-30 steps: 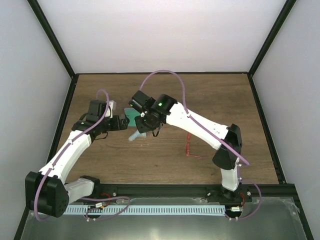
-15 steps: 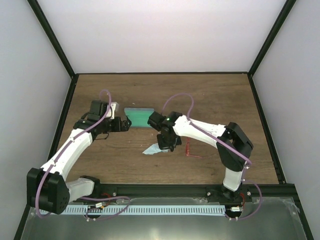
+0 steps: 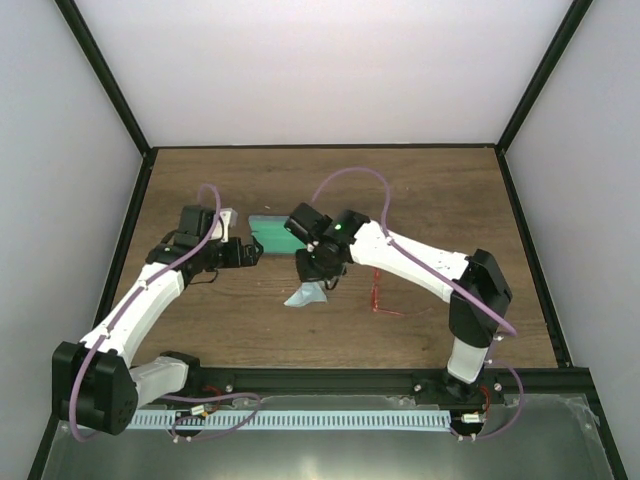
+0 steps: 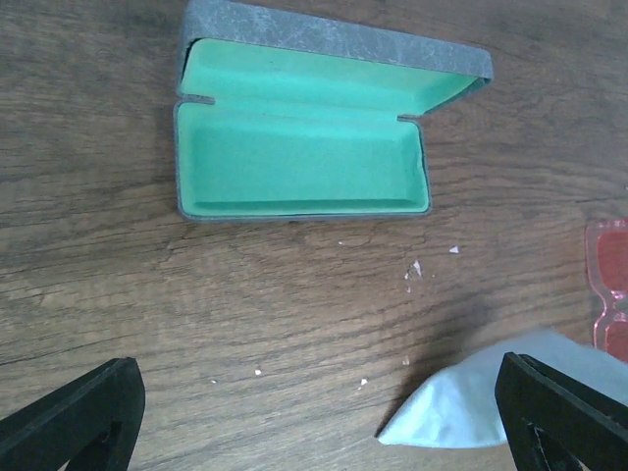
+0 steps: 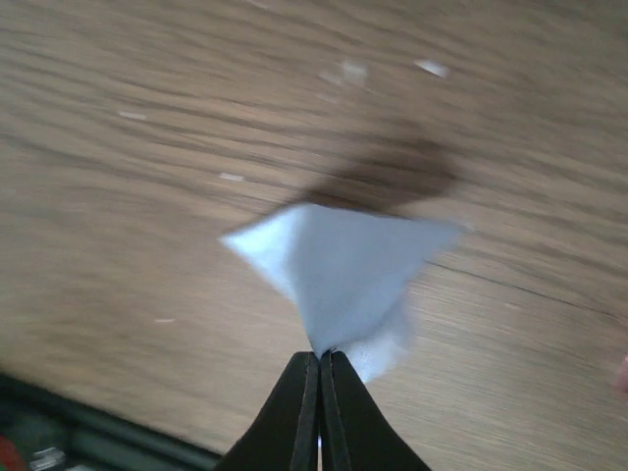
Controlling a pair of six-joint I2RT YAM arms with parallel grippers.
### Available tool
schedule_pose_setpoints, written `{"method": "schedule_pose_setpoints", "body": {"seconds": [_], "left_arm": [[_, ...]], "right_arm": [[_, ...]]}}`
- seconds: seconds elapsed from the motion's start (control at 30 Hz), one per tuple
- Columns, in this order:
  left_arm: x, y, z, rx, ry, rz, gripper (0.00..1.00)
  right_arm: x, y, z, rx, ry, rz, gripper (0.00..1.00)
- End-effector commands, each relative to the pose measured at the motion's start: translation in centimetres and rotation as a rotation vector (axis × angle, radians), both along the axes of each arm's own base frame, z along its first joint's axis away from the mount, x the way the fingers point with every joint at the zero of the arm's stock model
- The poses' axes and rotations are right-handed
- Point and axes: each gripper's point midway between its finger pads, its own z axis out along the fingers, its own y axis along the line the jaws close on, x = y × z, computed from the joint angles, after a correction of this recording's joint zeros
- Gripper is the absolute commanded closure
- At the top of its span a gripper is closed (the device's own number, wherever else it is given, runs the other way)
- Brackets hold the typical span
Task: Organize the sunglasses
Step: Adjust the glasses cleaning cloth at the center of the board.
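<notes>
The red sunglasses (image 3: 377, 295) lie on the table right of centre; their red lenses show at the right edge of the left wrist view (image 4: 609, 287). The grey-blue case (image 3: 272, 233) lies open with its green lining up (image 4: 299, 162). My right gripper (image 3: 318, 278) is shut on the light blue cloth (image 3: 306, 295) and holds it hanging just above the wood (image 5: 339, 270). The cloth's corner also shows in the left wrist view (image 4: 471, 407). My left gripper (image 3: 250, 250) is open and empty, just left of the case, its fingertips (image 4: 78, 412) wide apart.
Small white specks (image 4: 412, 267) lie on the wood in front of the case. A black frame (image 3: 130, 230) edges the table on the left and right.
My right gripper swung from near the case down to the table, and now lifts slightly back toward the case with the cloth in it. The left arm has barely moved.
</notes>
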Motion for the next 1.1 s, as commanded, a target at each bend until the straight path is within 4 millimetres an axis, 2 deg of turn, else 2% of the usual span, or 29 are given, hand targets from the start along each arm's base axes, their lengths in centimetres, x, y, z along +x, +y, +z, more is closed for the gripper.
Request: {"method": "schedule_pose_setpoints", "body": {"seconds": [0.0, 0.1, 0.17, 0.27, 0.53, 0.63, 0.77, 0.9, 0.97, 1.07], "left_arm": [[0.8, 0.9, 0.9, 0.025, -0.032, 0.063, 0.0], [0.8, 1.5, 0.5, 0.041, -0.018, 0.105, 0.0], [0.8, 1.5, 0.1, 0.03, -0.009, 0.117, 0.0], [1.0, 1.0, -0.4, 0.01, 0.004, 0.109, 0.0], [2.6, 0.2, -0.1, -0.02, 0.007, 0.108, 0.0], [2.9, -0.2, -0.2, -0.033, 0.018, 0.102, 0.0], [3.0, -0.1, -0.2, -0.026, 0.021, 0.103, 0.0], [2.4, 0.4, -0.3, -0.006, 0.025, 0.114, 0.0], [2.2, 1.9, -0.3, 0.04, 0.03, 0.194, 0.0], [2.0, 5.0, 0.4, 0.104, 0.012, 0.361, 0.0]], "right_arm": [[-1.5, 6.1, 5.3, 0.179, -0.032, 0.096, 0.99], [-2.6, 8.5, 7.0, 0.225, -0.053, 0.131, 0.99], [-2.6, 8.5, 7.5, 0.245, -0.061, 0.112, 0.99], [-2.0, 6.4, 6.3, 0.22, -0.053, 0.069, 0.99], [-0.1, -1.8, -1.0, 0.07, 0.039, -0.017, 0.99], [0.1, -3.0, -2.2, 0.024, 0.045, -0.01, 0.98], [0.4, -1.7, -1.0, 0.076, 0.045, 0.011, 0.98], [1.2, 2.0, 3.1, 0.226, 0.011, 0.055, 0.98], [1.3, 4.0, 5.0, 0.277, -0.009, 0.082, 0.97], [0.1, 7.7, 6.4, 0.314, -0.006, 0.147, 0.97]]}}
